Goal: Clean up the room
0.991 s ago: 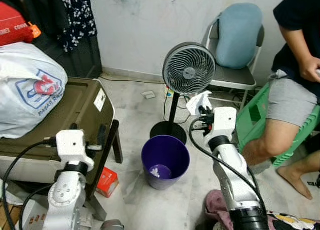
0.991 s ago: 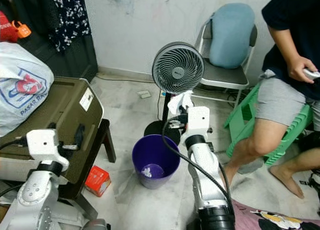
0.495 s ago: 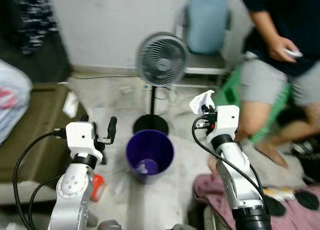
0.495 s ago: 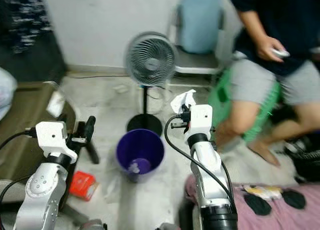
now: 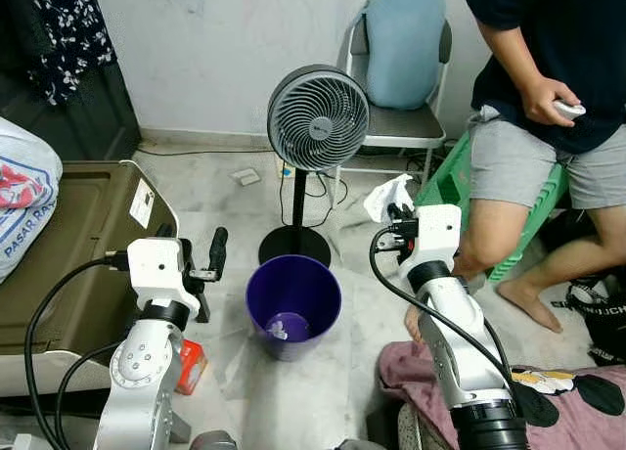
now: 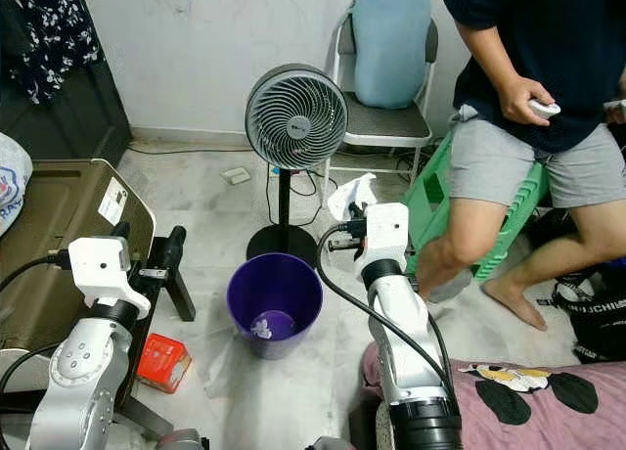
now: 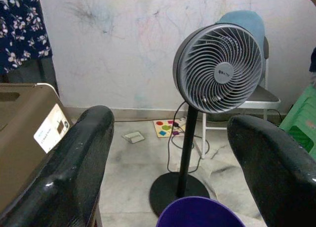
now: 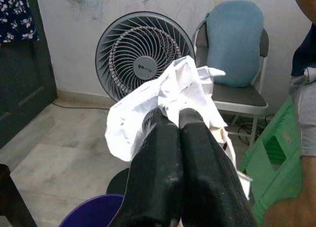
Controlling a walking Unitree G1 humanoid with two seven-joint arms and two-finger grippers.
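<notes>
A purple waste bin (image 5: 292, 303) stands on the pale floor with a scrap of white paper lying in its bottom. My right gripper (image 5: 395, 213) is raised to the right of the bin and higher than its rim, shut on a crumpled white tissue (image 5: 387, 195); the tissue (image 8: 168, 96) wraps around the closed fingers (image 8: 190, 158). My left gripper (image 5: 213, 252) is held up to the left of the bin, open and empty, its two black fingers (image 7: 74, 158) apart with the bin's rim (image 7: 200, 217) low between them.
A grey pedestal fan (image 5: 316, 122) stands just behind the bin. A folding chair with a blue cushion (image 5: 401, 44) is against the wall. A person (image 5: 548, 108) sits on a green stool (image 5: 460, 181) to the right. An olive trunk (image 5: 68, 245) sits left, a red box (image 5: 192, 364) beside it.
The camera swung to the right and then steadied, shifting the whole scene. My left gripper has shifted sideways beside the bin. The right gripper still holds the tissue.
</notes>
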